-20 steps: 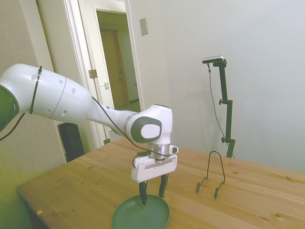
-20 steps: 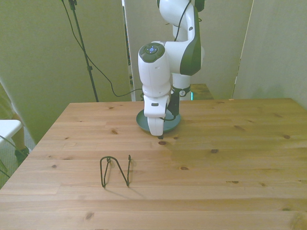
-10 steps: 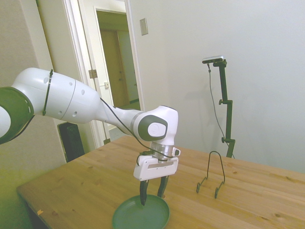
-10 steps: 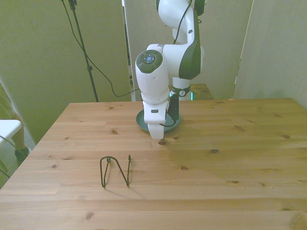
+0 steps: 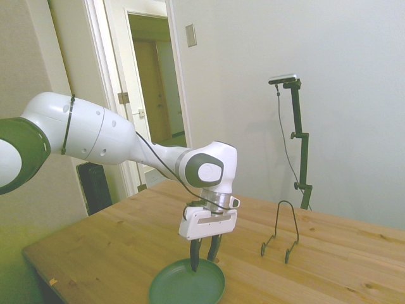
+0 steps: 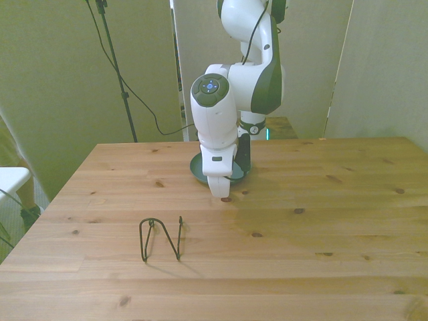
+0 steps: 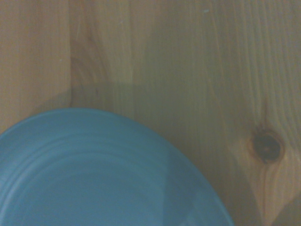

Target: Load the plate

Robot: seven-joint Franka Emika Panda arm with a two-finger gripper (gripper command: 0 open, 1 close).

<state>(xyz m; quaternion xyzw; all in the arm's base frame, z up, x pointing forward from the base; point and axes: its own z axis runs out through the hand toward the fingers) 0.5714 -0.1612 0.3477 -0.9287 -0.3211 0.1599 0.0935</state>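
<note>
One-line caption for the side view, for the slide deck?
Franka gripper straddles the far rim of the green plate lying flat on the wooden table, with the empty wire stand standing apart.

Pale walls, open doorway (image 5: 155,95) behind wooden table (image 5: 354,266); grey wall plate (image 5: 190,35) beside door.

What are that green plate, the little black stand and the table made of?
The plate looks like matte glazed ceramic, possibly plastic: dull, even colour with faint rings. The stand seems to be thin bent metal wire, coated black. The table is wood, likely pine: pale joined planks with dark knots.
</note>
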